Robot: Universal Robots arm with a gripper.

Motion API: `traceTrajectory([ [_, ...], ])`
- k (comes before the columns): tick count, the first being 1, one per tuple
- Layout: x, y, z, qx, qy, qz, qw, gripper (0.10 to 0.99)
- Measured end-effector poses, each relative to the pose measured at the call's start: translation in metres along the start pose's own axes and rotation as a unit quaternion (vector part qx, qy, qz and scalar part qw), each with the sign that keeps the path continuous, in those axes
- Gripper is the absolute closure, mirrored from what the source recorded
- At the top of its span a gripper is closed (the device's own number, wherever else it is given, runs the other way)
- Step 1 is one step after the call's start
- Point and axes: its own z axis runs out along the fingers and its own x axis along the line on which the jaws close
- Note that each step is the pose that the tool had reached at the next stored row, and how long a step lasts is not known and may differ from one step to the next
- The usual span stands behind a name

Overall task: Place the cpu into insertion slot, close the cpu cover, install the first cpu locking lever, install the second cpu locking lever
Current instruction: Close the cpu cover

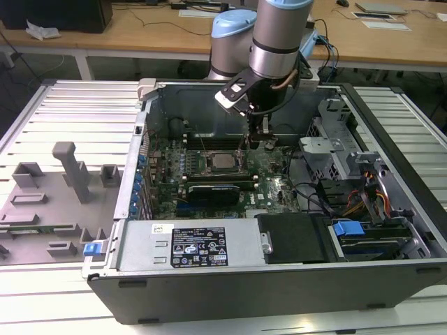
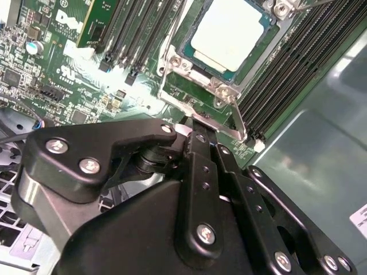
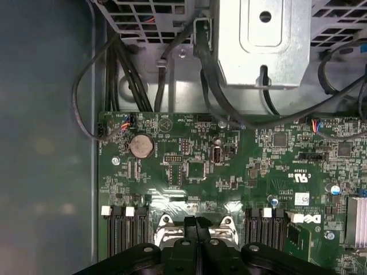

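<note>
The cpu (image 2: 229,28) lies flat in the insertion slot, its silvery top lying bare, clear of the cpu cover (image 2: 172,64). The slot itself is mostly hidden beneath the chip. The cover stands open at the socket's end as a silvery frame. My gripper (image 2: 198,123) is shut, its black fingers (image 2: 200,172) pressed together, with the tips at the cover's outer edge by a silvery corner bracket (image 2: 236,123). The first wrist view has the gripper (image 3: 196,224) between two shiny cover lugs (image 3: 167,224). From the exterior view the gripper (image 1: 246,148) hangs just beside the cpu (image 1: 222,162).
Long black memory slots (image 2: 287,69) flank the socket on both sides. A metal drive cage (image 3: 264,40) and black cables (image 3: 123,69) lie beyond the green motherboard (image 3: 195,172). The power supply (image 1: 199,248) fills the case front. A grey fixture tray (image 1: 63,181) sits at the exterior view's left.
</note>
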Motion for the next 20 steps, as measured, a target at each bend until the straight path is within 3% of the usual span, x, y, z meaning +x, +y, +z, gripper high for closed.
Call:
traceTrajectory([
  [8,0.0013,-0.0133,0.0003,-0.0042,-0.0001,0.0,1.0,0.98],
  [11,0.0014,-0.0144,0.0003,-0.0044,-0.0001,0.0,1.0,0.98],
  [12,0.0014,-0.0144,0.0004,-0.0035,-0.0001,0.0,1.0,0.98],
  [13,0.0014,-0.0143,0.0005,0.006,0.0,0.0,1.0,0.98],
  [16,0.0014,-0.0152,0.0006,0.0061,0.0,0.0,1.0,0.98],
  [20,0.0012,-0.0291,0.0022,0.0034,0.0,0.0,1.0,0.98],
])
